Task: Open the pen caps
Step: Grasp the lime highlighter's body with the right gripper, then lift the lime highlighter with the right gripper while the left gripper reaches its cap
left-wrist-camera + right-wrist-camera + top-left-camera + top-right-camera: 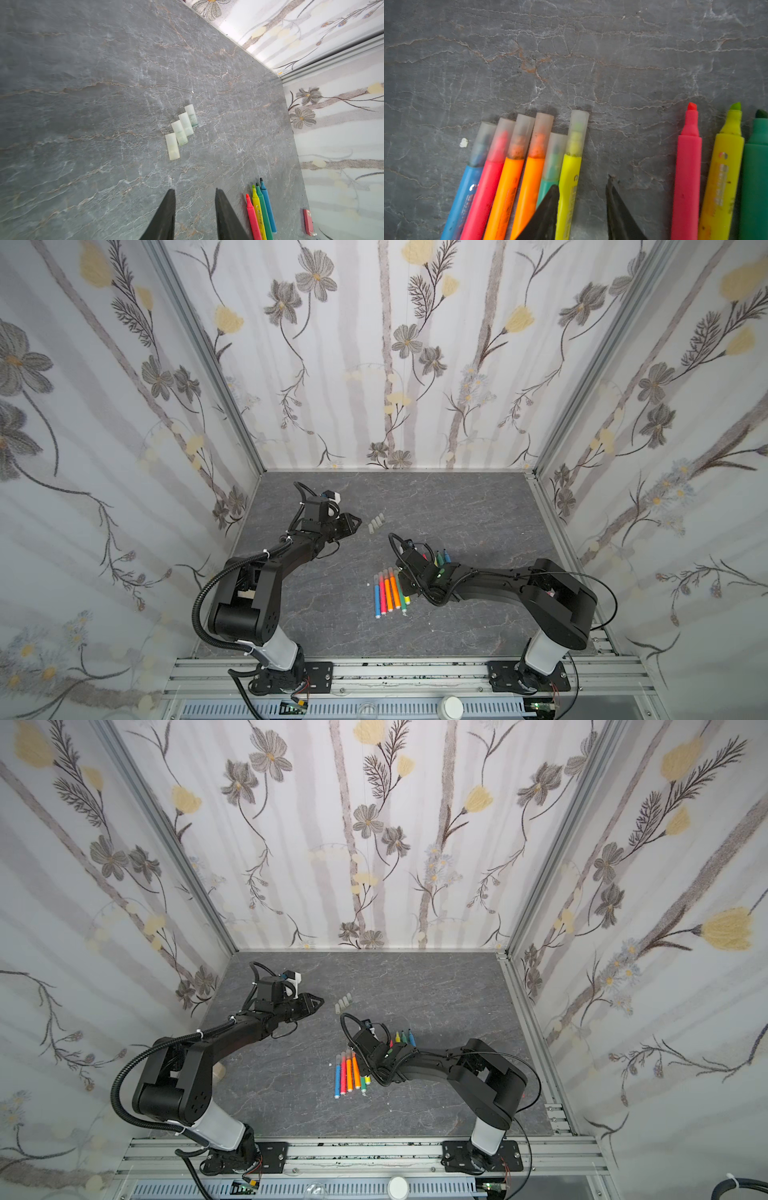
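Several loose whitish pen caps (182,131) lie side by side on the grey table, in both top views (376,524) (344,1003). My left gripper (195,190) hovers just short of them, open and empty (355,522). A row of several capped pens (517,166) lies mid-table (388,593) (349,1073), each with a translucent cap. My right gripper (582,181) is open low over this row. The yellow capped pen (569,187) lies between its fingers, against one fingertip (550,199). Several uncapped pens (708,176) lie beside it (440,558) (260,207).
A small white speck (463,142) lies beside the blue capped pen. Floral walls close in the table at the back and both sides (386,406). A metal rail (407,672) runs along the front edge.
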